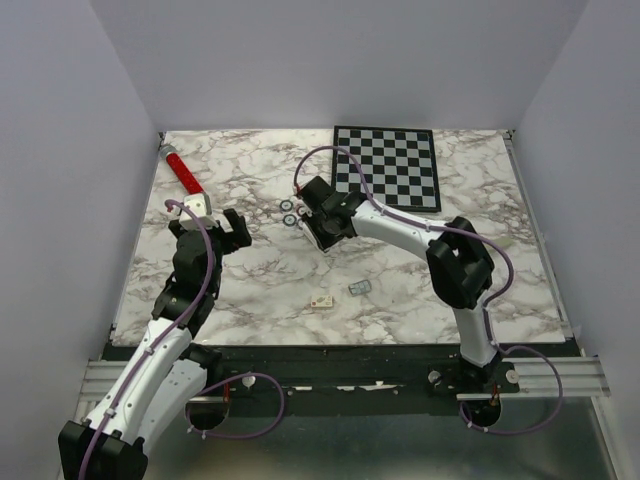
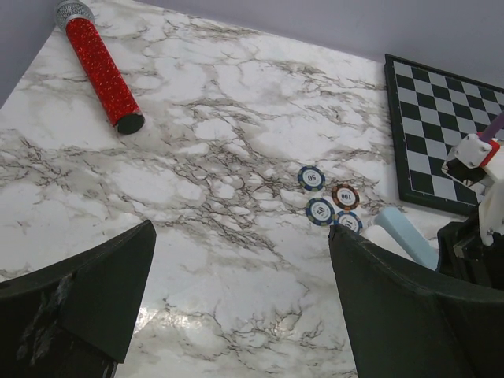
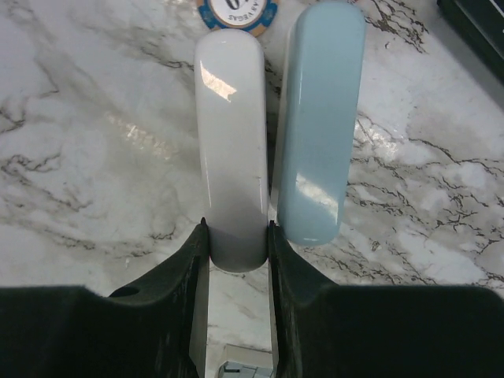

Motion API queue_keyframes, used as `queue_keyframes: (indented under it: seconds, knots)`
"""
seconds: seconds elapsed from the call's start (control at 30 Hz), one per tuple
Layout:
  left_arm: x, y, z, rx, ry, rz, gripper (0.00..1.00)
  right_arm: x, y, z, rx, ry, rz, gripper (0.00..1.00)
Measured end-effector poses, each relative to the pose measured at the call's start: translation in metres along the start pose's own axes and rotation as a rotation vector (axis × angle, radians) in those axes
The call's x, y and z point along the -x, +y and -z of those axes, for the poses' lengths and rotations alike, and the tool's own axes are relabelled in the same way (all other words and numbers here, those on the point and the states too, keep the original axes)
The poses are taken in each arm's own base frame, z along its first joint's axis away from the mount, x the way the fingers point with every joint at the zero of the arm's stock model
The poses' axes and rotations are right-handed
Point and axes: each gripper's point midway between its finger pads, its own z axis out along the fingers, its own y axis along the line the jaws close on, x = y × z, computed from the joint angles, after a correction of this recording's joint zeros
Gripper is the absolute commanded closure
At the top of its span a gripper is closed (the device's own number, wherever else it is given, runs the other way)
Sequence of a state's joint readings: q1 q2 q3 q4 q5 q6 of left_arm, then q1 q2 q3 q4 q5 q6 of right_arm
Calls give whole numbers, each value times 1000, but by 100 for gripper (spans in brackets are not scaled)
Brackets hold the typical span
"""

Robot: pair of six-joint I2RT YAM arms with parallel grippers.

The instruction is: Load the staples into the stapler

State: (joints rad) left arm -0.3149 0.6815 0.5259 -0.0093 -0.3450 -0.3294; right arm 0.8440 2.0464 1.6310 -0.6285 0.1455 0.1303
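The right pincer (image 3: 236, 230) is clenched on the near end of a white bar (image 3: 232, 118), one finger against each long side. The stapler (image 3: 319, 118), light blue face up, lies just beside that bar and parallel to it, outside the grip. Whether the two touch cannot be told. Only the right wrist view shows this hold. From above, the arm's head covers both pieces, just off the near left corner of the checkerboard (image 1: 388, 165). The left wrist view catches only their far ends, next to four poker chips (image 2: 323, 206) left of the checkerboard's near edge. The left pincer (image 2: 242, 236) is released, jaws wide with nothing between them, over bare marble well left of the checkerboard. The staples (image 1: 359, 288) show in the top and right wrist views, lying flat on the worktop (image 1: 250, 290) well nearer the arm bases than the checkerboard. A small cream box (image 1: 322, 301) sits just to their left. A red glitter microphone (image 2: 98, 67) lies far left of the checkerboard, near the worktop's back corner.
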Motion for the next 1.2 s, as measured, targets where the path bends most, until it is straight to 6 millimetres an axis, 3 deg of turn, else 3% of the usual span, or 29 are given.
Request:
queue_keyframes:
  seconds: [0.1, 0.2, 0.33, 0.43, 0.57, 0.67, 0.77, 0.9, 1.0, 1.1, 1.2]
  knots:
    - [1, 1, 0, 3, -3, 1, 1, -4, -8, -11, -21, 38, -40, 59]
    - [2, 1, 1, 2, -8, 2, 1, -2, -8, -10, -22, 46, -60, 44]
    - [7, 1, 4, 0, -24, 8, 1, 2, -8, -5, -20, 38, -72, 32]
    - [11, 5, 10, 14, -40, 14, 1, 9, -11, 9, -18, 11, -83, 26]
    - [21, 13, 19, 49, -76, 27, 1, 35, -36, 59, -23, -111, -156, 20]
    - [38, 21, 31, 79, -129, 37, 1, 44, -79, 104, -57, -223, -263, 16]
    - [63, 28, 46, 101, -206, 48, 1, 36, -136, 146, -123, -326, -400, 12]
    - [101, 36, 70, 126, -322, 74, 1, -4, -207, 189, -247, -415, -590, 7]
    - [128, 42, 86, 152, -391, 79, 1, -38, -238, 222, -342, -480, -690, 0]
    - [149, 45, 97, 170, -431, 74, 1, -65, -255, 268, -456, -589, -746, 0]
    - [173, 46, 108, 185, -472, 68, 1, -75, -257, 320, -542, -761, -751, 0]
